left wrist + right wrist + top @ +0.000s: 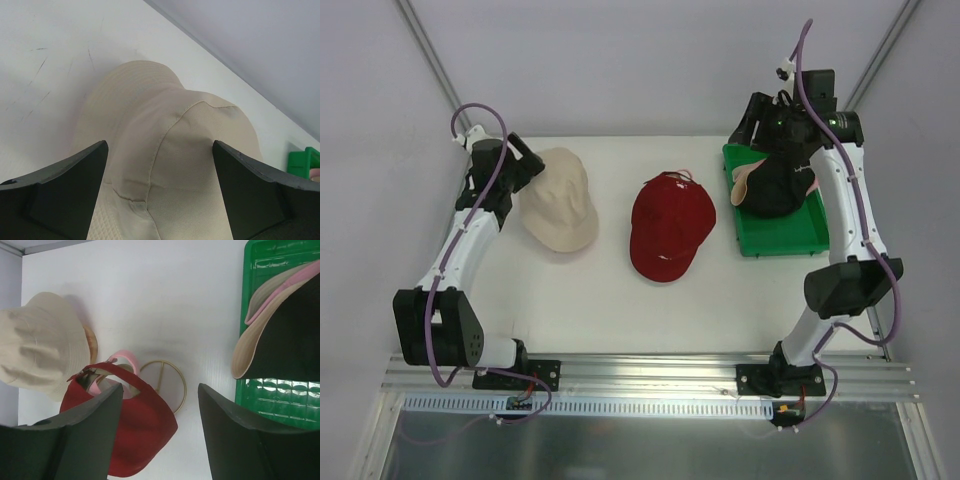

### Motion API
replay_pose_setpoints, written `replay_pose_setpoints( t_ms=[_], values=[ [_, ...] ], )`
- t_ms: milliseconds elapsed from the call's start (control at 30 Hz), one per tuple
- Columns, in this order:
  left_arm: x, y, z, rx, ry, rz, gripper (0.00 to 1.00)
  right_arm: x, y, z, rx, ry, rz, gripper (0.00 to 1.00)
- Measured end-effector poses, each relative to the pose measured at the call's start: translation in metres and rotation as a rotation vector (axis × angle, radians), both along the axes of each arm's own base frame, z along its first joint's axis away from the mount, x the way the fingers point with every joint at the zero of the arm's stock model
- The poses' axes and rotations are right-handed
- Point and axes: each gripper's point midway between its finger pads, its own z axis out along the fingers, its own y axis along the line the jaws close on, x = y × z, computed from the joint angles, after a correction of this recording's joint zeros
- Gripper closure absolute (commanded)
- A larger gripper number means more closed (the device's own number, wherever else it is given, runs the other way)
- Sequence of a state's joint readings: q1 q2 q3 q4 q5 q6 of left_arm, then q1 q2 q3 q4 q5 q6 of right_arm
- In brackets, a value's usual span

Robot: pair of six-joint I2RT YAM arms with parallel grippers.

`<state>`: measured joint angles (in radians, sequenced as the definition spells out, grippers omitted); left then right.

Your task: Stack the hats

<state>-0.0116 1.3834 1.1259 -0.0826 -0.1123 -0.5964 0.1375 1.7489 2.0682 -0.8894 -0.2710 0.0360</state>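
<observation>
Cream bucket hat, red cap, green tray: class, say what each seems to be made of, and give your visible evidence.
Cream bucket hat: matte woven cloth, probably cotton; stitched seams, soft folds.
Red cap: soft matte fabric; it sags and creases.
Green tray: likely moulded plastic, glossy; highlights on its ribbed floor.

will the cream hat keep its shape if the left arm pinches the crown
Probably floppy: the cream hat is soft stitched fabric with wrinkles in its crown, so it should dent between the left fingers. Likely light, and the matte cloth shouldn't slip. Its brim may droop when lifted.
</observation>
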Motion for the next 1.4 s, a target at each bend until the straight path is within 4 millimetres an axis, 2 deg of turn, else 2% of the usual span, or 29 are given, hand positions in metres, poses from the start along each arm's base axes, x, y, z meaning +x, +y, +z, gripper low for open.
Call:
replay_pose_setpoints(
  t_ms=[200, 333, 567, 767, 1033, 1300, 1400],
  values=[
    [-0.005, 0.009, -0.005, -0.018, -0.005, 0.031, 0.14, 0.005, -0.015, -0.007, -0.011, 0.034, -0.035, 0.35],
    [-0.008, 0.018, -0.010, -0.022, 0.002, 0.056, 0.13, 0.013, -0.036, -0.018, -0.024, 0.068, -0.088, 0.35],
    [-0.008, 0.019, -0.010, -0.023, 0.003, 0.059, 0.12, 0.021, -0.073, -0.048, -0.058, 0.163, -0.185, 0.36],
    [-0.008, 0.019, -0.007, -0.019, 0.001, 0.054, 0.08, 0.027, -0.089, -0.078, -0.099, 0.238, -0.233, 0.37],
    [-0.012, 0.009, 0.002, 0.001, 0.030, -0.026, 0.05, 0.036, -0.109, -0.128, -0.182, 0.352, -0.294, 0.38],
    [-0.014, 0.003, 0.020, 0.029, 0.021, -0.089, 0.04, 0.034, -0.172, -0.145, -0.207, 0.398, -0.465, 0.39],
    [-0.019, 0.001, 0.032, 0.027, -0.002, -0.105, 0.04, 0.029, -0.191, -0.168, -0.205, 0.432, -0.516, 0.39]
  ],
)
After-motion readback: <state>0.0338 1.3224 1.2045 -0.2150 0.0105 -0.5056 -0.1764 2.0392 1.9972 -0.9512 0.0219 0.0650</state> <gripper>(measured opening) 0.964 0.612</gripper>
